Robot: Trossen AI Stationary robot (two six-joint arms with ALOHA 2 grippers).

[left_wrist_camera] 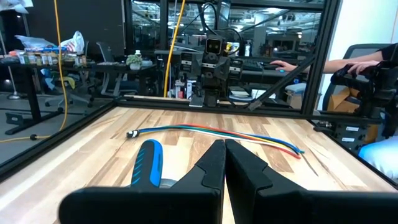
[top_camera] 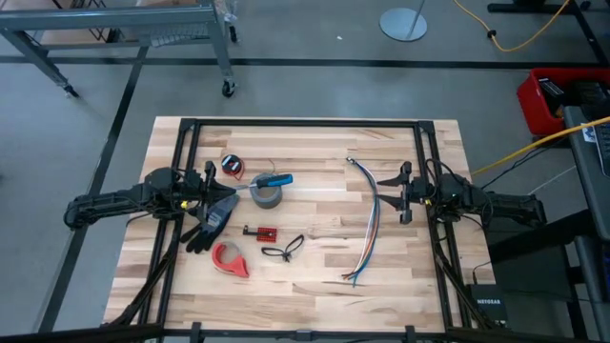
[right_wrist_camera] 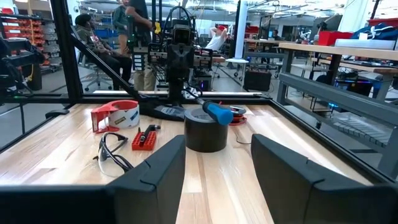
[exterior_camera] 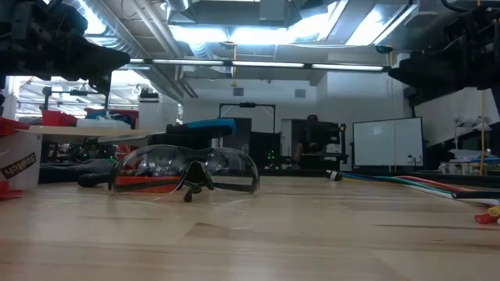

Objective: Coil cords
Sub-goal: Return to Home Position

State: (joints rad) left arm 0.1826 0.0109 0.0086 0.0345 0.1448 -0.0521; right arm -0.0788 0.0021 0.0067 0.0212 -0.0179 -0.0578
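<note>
Both are hovering over the worktop (top_camera: 315, 257): left gripper (left_wrist_camera: 224, 146) pressed together, right gripper (right_wrist_camera: 217, 142) spread, red cord coil (top_camera: 232, 164) lying near the tape roll (top_camera: 267, 196).

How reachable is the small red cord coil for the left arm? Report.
Likely yes: the red cord coil lies in the open close beside the left end effector, nothing between them; that end effector is shut.

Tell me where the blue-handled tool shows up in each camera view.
High view: blue-handled tool left of centre, lying across the grey tape roll.
Low view: the tool shows above the safety glasses.
Left wrist view: the tool close up, multicoloured wire bundle beyond.
Right wrist view: the tool atop the roll.
Shared landmark: the tape roll.
</note>
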